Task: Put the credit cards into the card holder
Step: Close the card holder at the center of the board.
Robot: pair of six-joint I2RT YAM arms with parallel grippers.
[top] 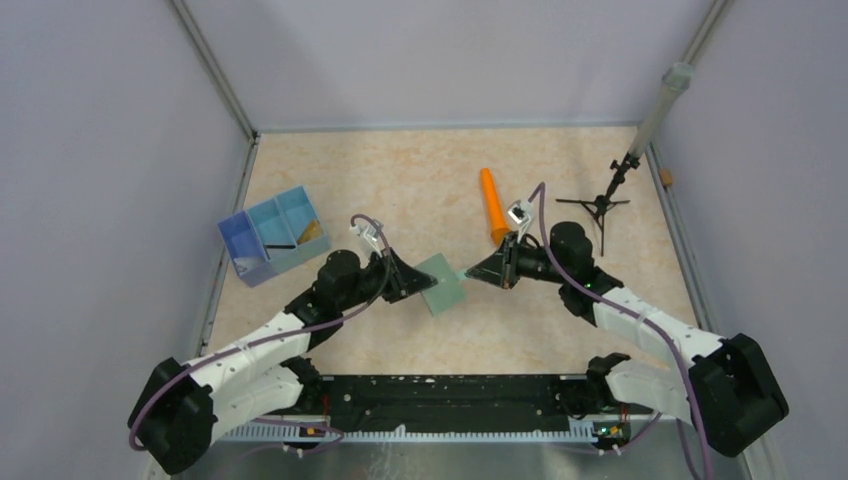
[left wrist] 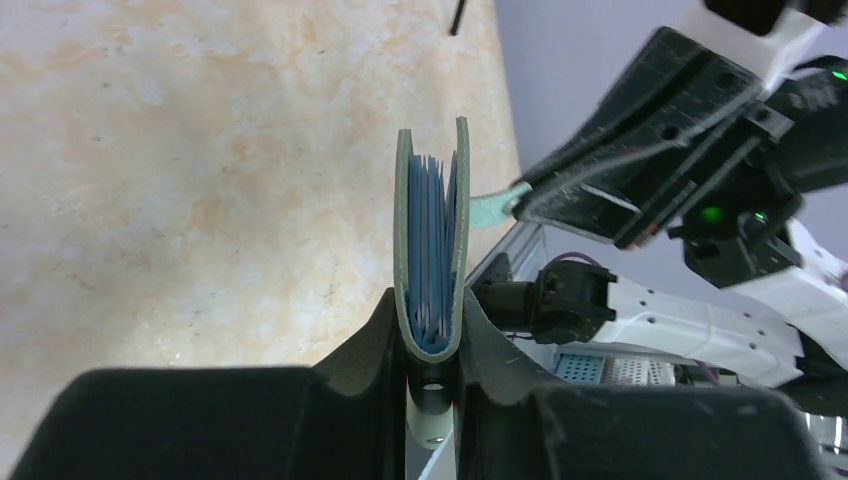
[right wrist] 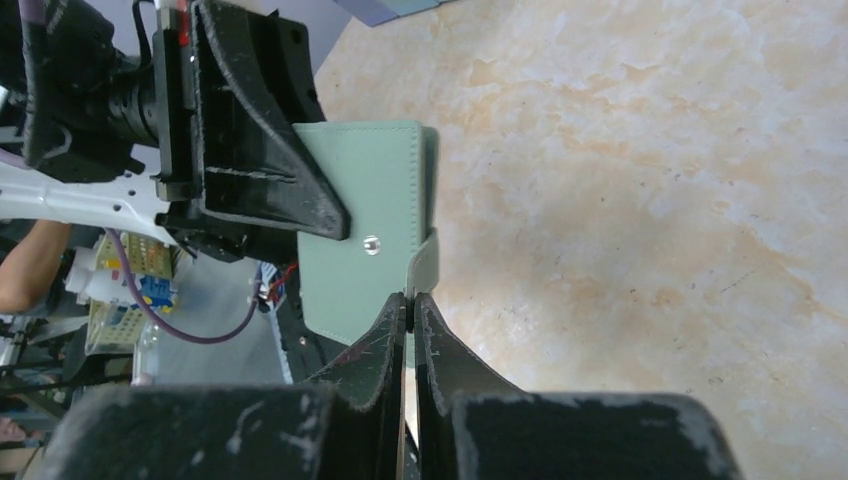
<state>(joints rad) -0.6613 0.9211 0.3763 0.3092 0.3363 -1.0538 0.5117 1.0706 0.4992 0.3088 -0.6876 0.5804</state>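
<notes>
Overhead rear view; two close wrist views, card holder (right wrist: 385,170) shared.

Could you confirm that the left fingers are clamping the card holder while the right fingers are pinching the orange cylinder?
Not quite: the right fingers are pinching the closing tab of the card holder, as the right wrist view shows; the orange cylinder lies apart on the table. The left fingers do clamp the card holder.

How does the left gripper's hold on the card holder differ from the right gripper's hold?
The left gripper clamps the card holder by its thick folded edge, jaws set apart; the right gripper pinches only its thin closing strap, jaws almost touching. Both hold the same card holder, from opposite sides.
</notes>
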